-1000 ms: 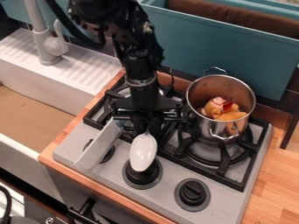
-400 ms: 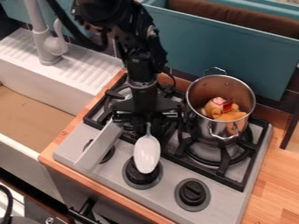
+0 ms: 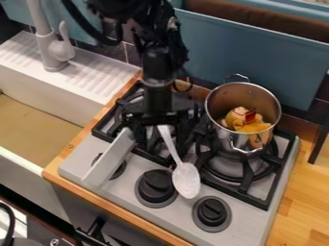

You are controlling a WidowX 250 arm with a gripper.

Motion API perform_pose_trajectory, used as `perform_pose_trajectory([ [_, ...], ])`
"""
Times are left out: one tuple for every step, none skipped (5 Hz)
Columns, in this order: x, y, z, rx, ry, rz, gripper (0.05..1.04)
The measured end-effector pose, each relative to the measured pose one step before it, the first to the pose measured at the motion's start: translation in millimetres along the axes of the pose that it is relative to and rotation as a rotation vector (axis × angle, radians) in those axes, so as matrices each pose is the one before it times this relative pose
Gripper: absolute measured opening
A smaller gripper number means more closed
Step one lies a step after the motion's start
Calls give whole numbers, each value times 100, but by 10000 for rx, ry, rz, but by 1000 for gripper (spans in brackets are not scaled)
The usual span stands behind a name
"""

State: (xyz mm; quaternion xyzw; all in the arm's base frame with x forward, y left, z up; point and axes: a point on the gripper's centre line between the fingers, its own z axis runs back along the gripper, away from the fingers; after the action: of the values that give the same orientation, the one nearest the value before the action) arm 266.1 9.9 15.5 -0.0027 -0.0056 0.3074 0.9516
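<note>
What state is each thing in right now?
Gripper: closed on the spoon
Spoon: held, tilted, bowl end down
Pot: upright, lidless, on the stove, orange items inside
Stove: no flame visible
Knobs: fitted, settings unclear
Faucet: no water visible

Along the near edge and the right, the stove (image 3: 247, 216) is framed by a wooden surface (image 3: 298, 192) in warm brown. The stove's grey top is fitted with black grates (image 3: 257, 196) and round black knobs (image 3: 212, 211). To the left, a white sink (image 3: 45, 108) with a tan bottom is set, and its far side is topped by a ribbed drainboard (image 3: 99, 79). A pale faucet (image 3: 48, 48) is mounted there. Dark tiles (image 3: 133, 54) are seen on the wall beyond. The far right is occupied by a teal box (image 3: 257, 60), by which a brown interior (image 3: 257, 20) is enclosed. The wood at right is brightly lit.
</note>
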Motion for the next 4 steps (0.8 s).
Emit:
perform_pose_trajectory([
  [197,14,1238,-123,187,184,1001],
  [313,-336,1671,-385,64,-18,999],
  [98,-1046,938,-331,191,-150,999],
  [483,-1512,2158,-312,-95,122,999],
])
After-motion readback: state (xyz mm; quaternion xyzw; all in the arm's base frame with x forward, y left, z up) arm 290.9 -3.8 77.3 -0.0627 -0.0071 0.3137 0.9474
